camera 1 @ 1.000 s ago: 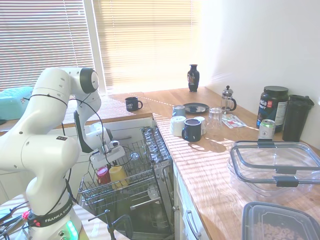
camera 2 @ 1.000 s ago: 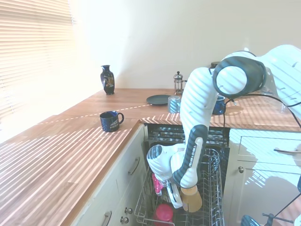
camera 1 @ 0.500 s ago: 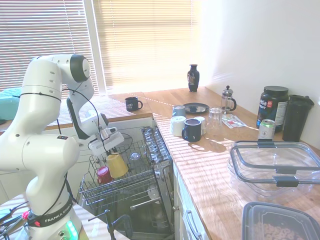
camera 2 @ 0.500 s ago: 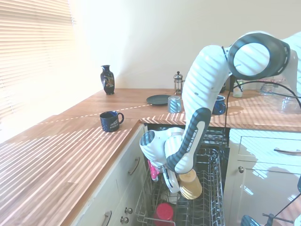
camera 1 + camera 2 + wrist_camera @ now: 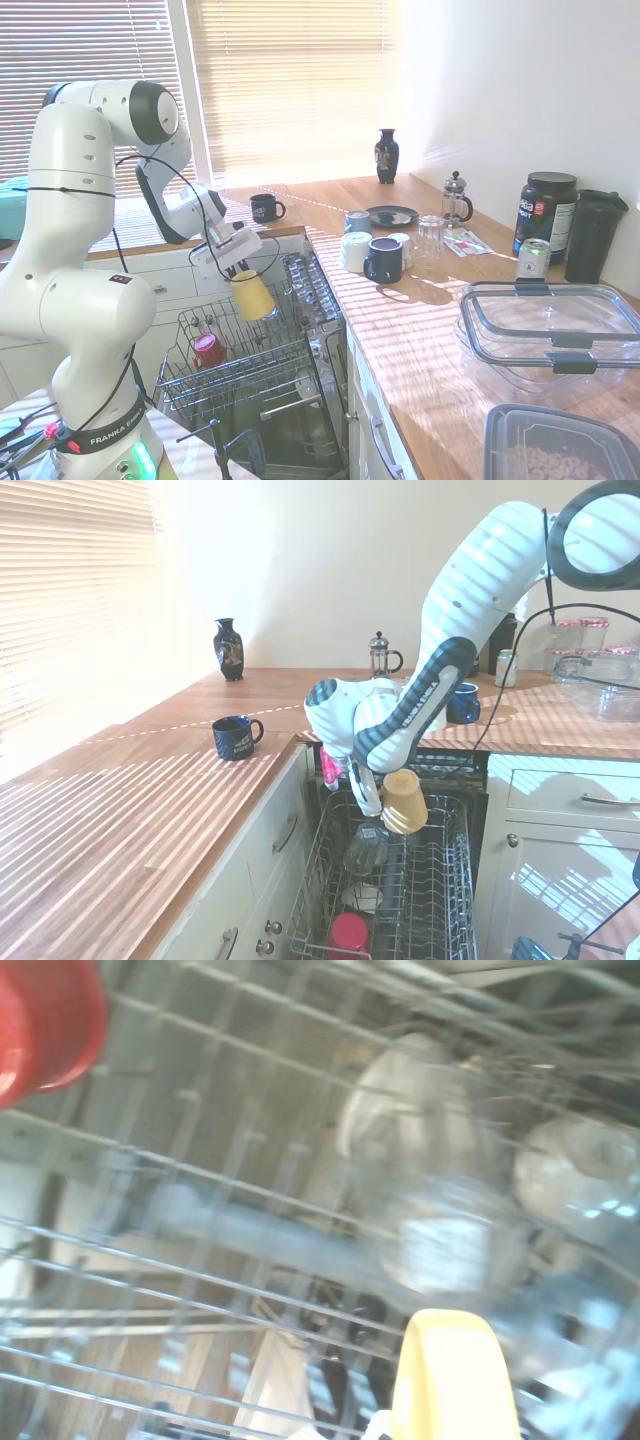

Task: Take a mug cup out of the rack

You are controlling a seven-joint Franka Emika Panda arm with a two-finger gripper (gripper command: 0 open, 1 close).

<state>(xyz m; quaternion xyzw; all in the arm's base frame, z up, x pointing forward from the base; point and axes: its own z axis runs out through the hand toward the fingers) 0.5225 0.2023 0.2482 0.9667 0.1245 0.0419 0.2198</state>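
Note:
The pale yellow mug cup point(image 5: 253, 295) hangs upside down in the air above the rack point(image 5: 196, 376), clear of its tines. My gripper point(image 5: 238, 273) is shut on the mug's upper end. From the other side the mug cup point(image 5: 403, 800) sits below and right of the gripper point(image 5: 377, 792), over the rear part of the wire rack point(image 5: 309, 896). In the wrist view the yellow mug point(image 5: 455, 1378) rises from the bottom edge, with the rack's wires point(image 5: 200, 1280) blurred beneath.
A red cup point(image 5: 208, 349) point(image 5: 348, 932) and an upturned glass point(image 5: 366, 848) stay in the rack. A navy mug point(image 5: 266, 208) stands on the counter behind. Several mugs point(image 5: 381, 259), a dark plate point(image 5: 391, 215) and a French press point(image 5: 456, 199) stand to the right.
The arm has risen and swung toward the counter, carrying the yellow mug up out of the rack. The red cup stayed in place.

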